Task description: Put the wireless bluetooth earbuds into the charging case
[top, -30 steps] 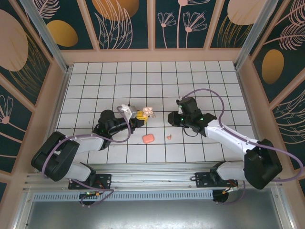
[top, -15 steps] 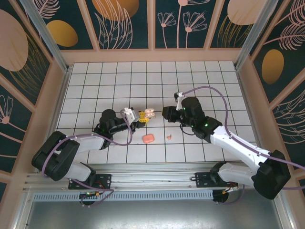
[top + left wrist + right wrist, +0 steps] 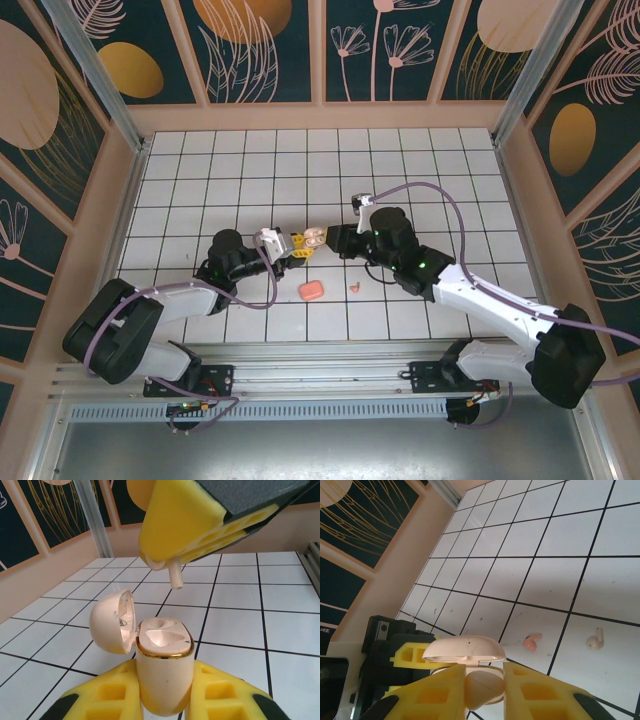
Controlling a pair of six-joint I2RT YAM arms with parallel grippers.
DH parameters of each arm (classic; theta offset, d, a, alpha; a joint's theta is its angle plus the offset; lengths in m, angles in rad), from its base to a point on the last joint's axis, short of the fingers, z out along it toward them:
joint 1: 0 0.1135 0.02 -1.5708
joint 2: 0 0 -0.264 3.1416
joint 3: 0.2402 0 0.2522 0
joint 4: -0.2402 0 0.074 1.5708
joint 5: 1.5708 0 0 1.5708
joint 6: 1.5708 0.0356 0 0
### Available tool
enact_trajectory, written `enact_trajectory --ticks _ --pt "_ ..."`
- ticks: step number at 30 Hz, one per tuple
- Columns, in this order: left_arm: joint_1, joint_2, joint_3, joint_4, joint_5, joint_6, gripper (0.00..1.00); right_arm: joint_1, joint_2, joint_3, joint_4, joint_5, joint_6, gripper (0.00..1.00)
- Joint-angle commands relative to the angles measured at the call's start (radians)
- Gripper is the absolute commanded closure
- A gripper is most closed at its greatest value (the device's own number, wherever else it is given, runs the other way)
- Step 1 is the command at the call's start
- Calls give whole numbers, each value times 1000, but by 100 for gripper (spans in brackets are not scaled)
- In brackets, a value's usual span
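left gripper (image 3: pixel 165 692) fingers clamped on upright charging case (image 3: pixel 164 666), lid (image 3: pixel 111 621) swung open, right gripper (image 3: pixel 483 686) fingers pinching pale earbud (image 3: pixel 175 576) just above it, stem down, long axis near vertical, two loose earbuds (image 3: pixel 532 642) lying on tiled floor (image 3: pixel 545 580) beyond

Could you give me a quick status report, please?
Left gripper shut on open charging case. Right gripper shut on pale earbud, stem-down above the case. Coral earbud and whitish earbud loose on tiles, nothing blocking.

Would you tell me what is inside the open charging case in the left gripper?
The charging case shows pale moulded wells, apparently empty; their deeper parts are hidden behind the near rim.
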Motion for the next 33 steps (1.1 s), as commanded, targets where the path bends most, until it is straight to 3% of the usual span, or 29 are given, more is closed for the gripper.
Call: enact_trajectory --ticks 1,20,33 --pt "-7 -23 18 25 7 17 88 12 8 -8 60 42 28 78" --pt "-8 -35 21 45 10 -9 88 21 41 -21 85 34 40 78" --pt "-8 -45 27 53 13 -16 88 41 54 -8 49 112 31 78"
